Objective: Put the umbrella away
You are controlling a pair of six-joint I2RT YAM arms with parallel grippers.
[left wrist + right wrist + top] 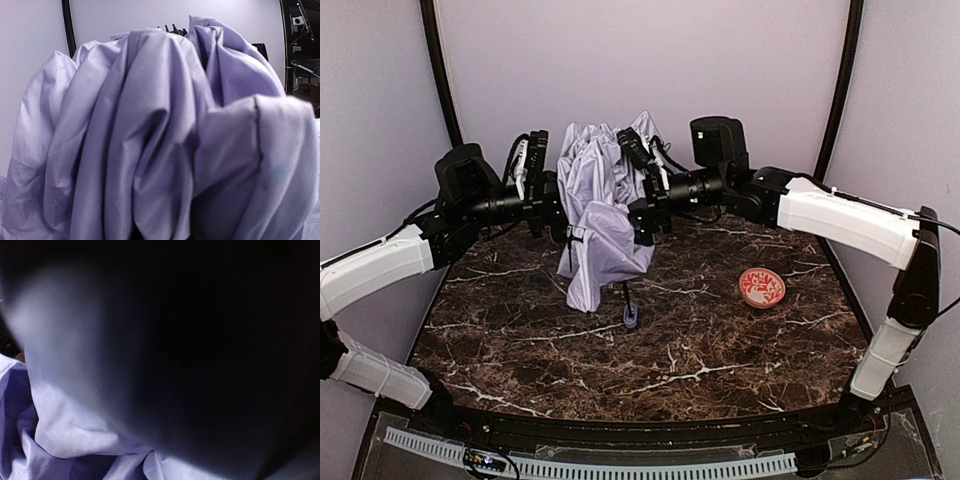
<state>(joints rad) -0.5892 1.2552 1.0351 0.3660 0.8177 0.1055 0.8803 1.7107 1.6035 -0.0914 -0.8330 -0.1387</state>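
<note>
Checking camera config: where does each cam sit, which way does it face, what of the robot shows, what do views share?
Top external: above and behind the bases, facing forward and down over the table; both arms show, left gripper and right gripper flanking the umbrella.
Left wrist: on the left arm, facing the umbrella fabric close up; fingers not visible.
Right wrist: on the right arm, close against fabric; mostly dark blur, lavender folds lower left; no fingers visible.
Shared: all three see the umbrella.

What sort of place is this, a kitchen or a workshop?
Probably a robot test booth: left arm and right arm bolted at a marble-patterned table, plain pale walls close around, only an umbrella and red-patterned bowl as props.
</note>
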